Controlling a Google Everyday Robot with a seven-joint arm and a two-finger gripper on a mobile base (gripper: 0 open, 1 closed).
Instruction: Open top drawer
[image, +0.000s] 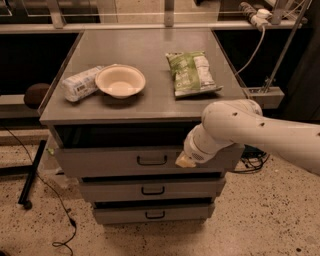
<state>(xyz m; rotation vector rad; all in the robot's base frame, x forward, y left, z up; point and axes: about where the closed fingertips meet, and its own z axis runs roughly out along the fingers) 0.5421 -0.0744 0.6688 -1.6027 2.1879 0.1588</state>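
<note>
The top drawer is the widest grey drawer, right under the cabinet top, with a small black loop handle. A dark gap shows between its front panel and the cabinet top. My gripper is at the end of the white arm. It is against the top drawer's front panel, just right of the handle and level with it. The two narrower drawers below look shut.
On the cabinet top sit a cream bowl, a wrapped white packet at its left and a green chip bag at the right. Cables lie on the speckled floor at the left. A shelf with a power strip stands behind.
</note>
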